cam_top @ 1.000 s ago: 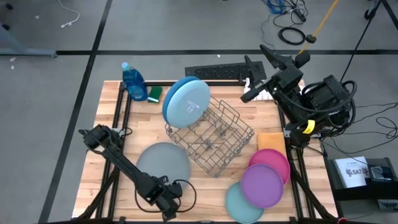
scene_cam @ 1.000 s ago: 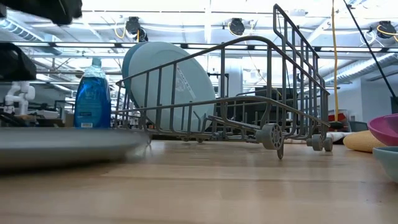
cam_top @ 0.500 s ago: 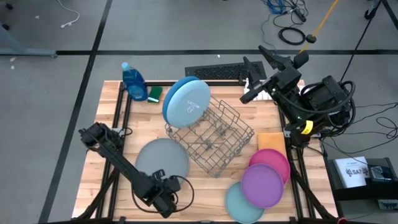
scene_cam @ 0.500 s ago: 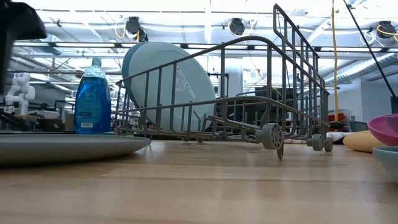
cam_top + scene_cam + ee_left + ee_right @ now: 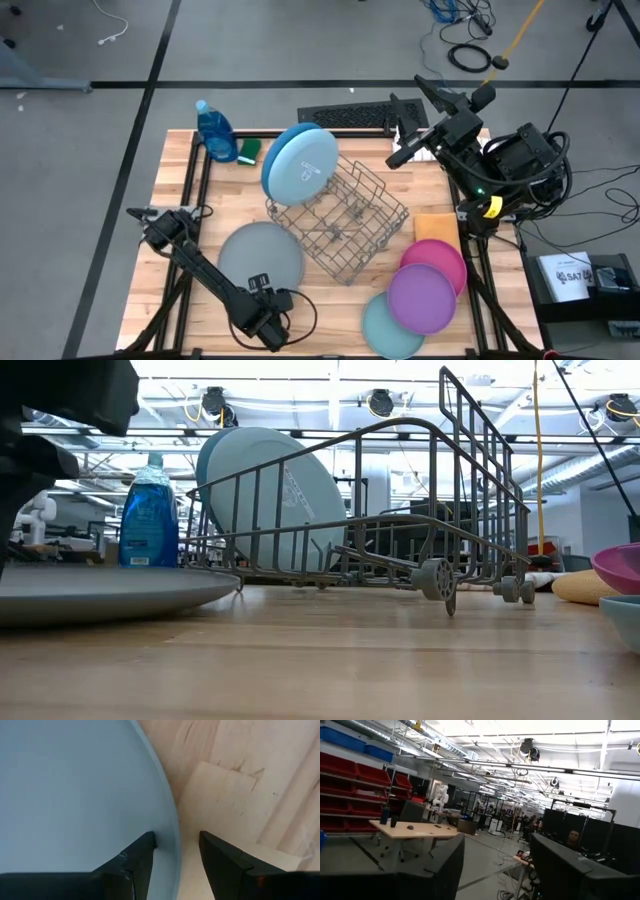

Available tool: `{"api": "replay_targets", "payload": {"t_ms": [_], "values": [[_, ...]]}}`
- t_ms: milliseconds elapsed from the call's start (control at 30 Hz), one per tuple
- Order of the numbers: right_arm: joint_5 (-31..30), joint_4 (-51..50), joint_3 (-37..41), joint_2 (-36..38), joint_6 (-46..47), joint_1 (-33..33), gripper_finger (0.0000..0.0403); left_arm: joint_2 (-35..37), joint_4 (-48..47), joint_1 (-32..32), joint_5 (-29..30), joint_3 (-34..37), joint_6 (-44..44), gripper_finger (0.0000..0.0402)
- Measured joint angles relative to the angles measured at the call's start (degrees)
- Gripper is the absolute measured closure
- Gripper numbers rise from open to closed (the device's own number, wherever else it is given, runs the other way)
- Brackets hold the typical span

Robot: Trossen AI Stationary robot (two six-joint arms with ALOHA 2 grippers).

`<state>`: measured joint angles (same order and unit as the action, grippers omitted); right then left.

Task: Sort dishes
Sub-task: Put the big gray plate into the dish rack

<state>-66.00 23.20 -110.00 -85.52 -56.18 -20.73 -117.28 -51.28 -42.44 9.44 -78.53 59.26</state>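
While the wire rack (image 5: 342, 218) holds a pale blue plate (image 5: 298, 163), it also holds a darker blue one.

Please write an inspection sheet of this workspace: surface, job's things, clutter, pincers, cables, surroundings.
Surface: wooden table, bare wood between the things.
Job's things: grey plate flat at front left; pale blue plate and darker blue plate upright against the wire rack; pink plate, purple plate and teal plate overlapping at front right.
Clutter: blue soap bottle, green sponge, orange sponge.
Pincers: left pincer open astride the grey plate's rim; right pincer open, raised at the back right, empty.
Cables: black coils on the floor.
Surroundings: workshop with red bins; a person far off.
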Motion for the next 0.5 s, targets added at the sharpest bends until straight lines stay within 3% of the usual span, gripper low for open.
{"api": "replay_targets", "payload": {"t_ms": [267, 433, 500], "values": [[-0.11, -2.06, 0.0, 0.0, 1.81, 0.0, 0.0186, -1.52, -0.95, 0.54, -1.5, -0.16, -1.31, 0.0257], [-0.1, -4.81, 0.0, 0.0, 4.16, 0.0, 0.0186, -1.5, -3.08, 0.64, -0.95, -0.07, -1.83, 0.0369], [-0.09, -6.1, -0.02, 0.0, 5.22, 0.0, 0.0186, -1.5, -4.14, 0.57, -0.4, -0.03, -2.6, 0.0386]]}}
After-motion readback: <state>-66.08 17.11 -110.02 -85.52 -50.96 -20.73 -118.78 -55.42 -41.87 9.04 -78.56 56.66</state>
